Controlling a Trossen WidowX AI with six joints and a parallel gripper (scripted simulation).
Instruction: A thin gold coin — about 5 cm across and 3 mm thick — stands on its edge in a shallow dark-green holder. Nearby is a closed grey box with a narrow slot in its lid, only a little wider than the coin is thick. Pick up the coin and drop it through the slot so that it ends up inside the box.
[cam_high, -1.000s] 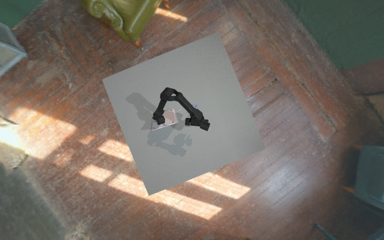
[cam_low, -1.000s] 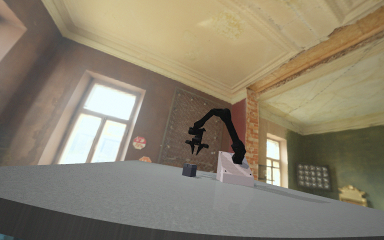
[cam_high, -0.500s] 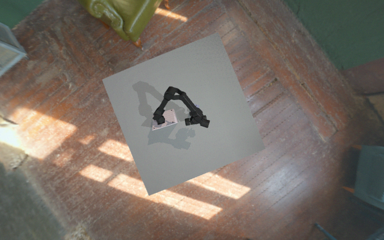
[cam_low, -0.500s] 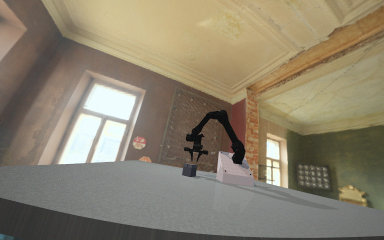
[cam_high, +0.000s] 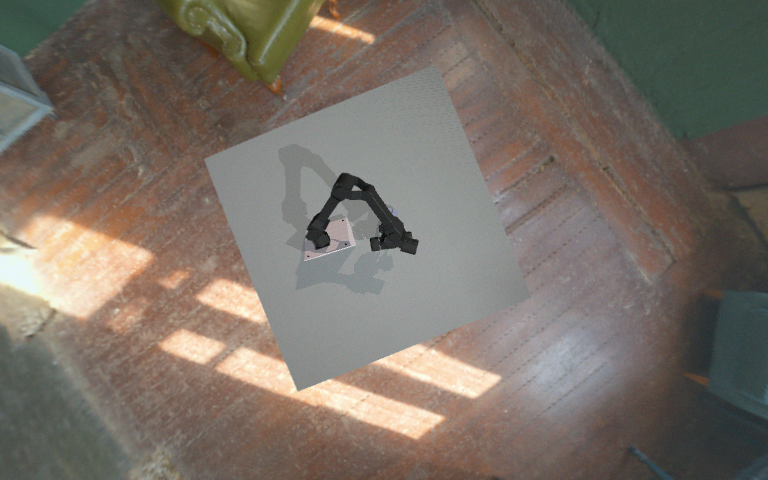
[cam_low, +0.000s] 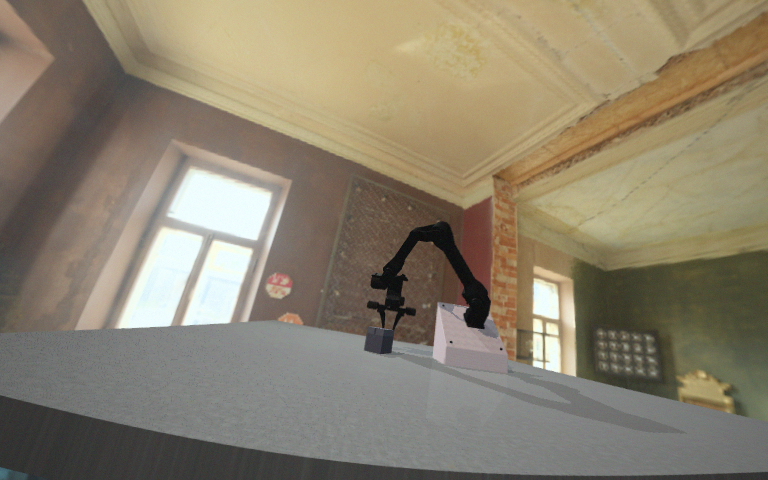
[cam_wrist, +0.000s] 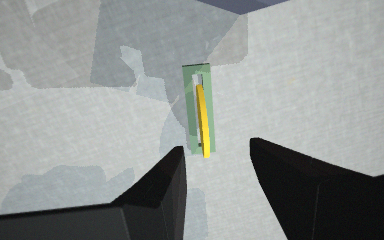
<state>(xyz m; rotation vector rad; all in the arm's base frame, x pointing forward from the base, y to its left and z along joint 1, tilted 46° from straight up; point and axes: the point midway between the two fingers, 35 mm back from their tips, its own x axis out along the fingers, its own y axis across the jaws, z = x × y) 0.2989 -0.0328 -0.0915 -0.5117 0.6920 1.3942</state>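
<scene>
In the wrist view the gold coin (cam_wrist: 201, 117) stands on its edge in the green holder (cam_wrist: 189, 112) on the grey table. My gripper (cam_wrist: 216, 150) (cam_low: 390, 323) is open and empty. It points down above the table, with the coin just ahead of the gap between the fingertips. A corner of the grey box (cam_wrist: 240, 5) shows at the top edge of that view. In the exterior view the box (cam_low: 378, 340) stands on the table just below the fingers, and the coin and holder are hidden there. In the top view my arm covers them.
The arm's pale wedge-shaped base (cam_low: 467, 342) (cam_high: 339, 236) stands close beside the box. The grey table (cam_high: 396, 141) (cam_low: 226, 373) is square and stands on a wooden floor. A green armchair (cam_high: 249, 28) is beyond the far edge.
</scene>
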